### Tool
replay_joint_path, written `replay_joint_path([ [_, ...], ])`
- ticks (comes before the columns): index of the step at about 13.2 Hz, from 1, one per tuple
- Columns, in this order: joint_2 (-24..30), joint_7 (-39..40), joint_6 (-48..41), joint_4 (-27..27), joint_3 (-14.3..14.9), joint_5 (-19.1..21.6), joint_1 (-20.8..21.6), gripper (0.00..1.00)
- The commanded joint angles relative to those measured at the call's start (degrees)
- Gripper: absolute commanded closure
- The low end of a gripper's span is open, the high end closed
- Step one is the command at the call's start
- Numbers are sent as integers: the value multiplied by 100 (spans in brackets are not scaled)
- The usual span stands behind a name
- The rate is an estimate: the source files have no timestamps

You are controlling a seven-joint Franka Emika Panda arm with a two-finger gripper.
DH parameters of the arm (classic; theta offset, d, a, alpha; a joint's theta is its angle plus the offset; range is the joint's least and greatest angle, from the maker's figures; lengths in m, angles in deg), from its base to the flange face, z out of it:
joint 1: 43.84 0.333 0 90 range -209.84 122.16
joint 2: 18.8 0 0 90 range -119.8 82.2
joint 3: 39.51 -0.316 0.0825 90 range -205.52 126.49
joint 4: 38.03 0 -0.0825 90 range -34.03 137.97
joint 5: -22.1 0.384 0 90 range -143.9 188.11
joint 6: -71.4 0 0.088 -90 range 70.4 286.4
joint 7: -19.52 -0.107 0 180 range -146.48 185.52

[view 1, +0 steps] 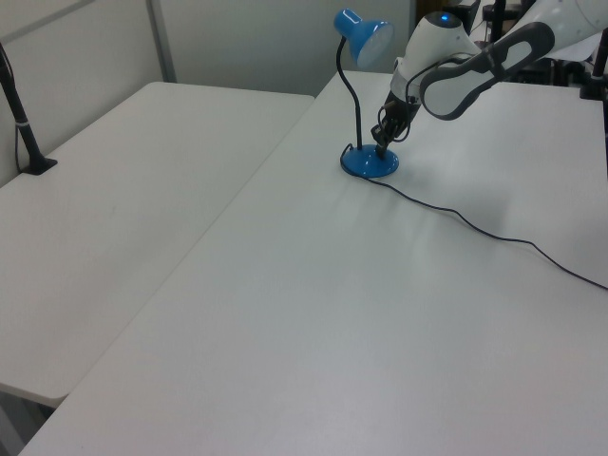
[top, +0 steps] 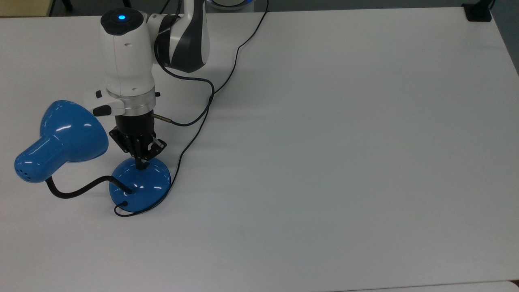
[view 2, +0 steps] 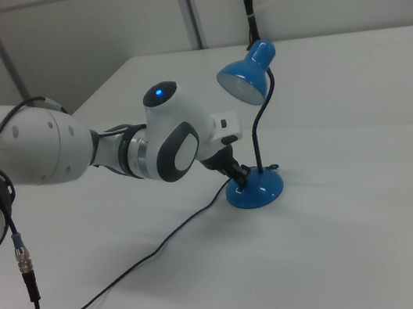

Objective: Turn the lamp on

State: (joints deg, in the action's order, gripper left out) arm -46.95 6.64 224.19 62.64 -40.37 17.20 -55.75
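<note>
Lamp [top: 140,186] base sits directly beneath end effector [top: 141,164], fingertips together touching its dome; shade beside the arm.

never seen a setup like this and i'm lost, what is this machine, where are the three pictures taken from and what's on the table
The white and grey machine is a robot arm. At its end sits a small black hand with two fingers. All three pictures show the same moment: the top view looks down on the table, and the left view and right view look across it from the sides. On the white table stands a blue desk lamp with a round base, a black bendy neck and a bell-shaped shade. A thin black cord runs from its base across the table. The hand holds nothing; its tip points down at the lamp's base. In the right view the shade's opening does not look lit.
</note>
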Motion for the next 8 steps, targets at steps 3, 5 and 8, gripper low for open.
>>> replay_joint_path([
  [3,-357,-100,216,-153,-19,-291,-48,100],
  [5,-366,-92,242,-153,-19,-301,-57,100],
  [8,36,-48,103,-127,-19,-292,-110,100],
])
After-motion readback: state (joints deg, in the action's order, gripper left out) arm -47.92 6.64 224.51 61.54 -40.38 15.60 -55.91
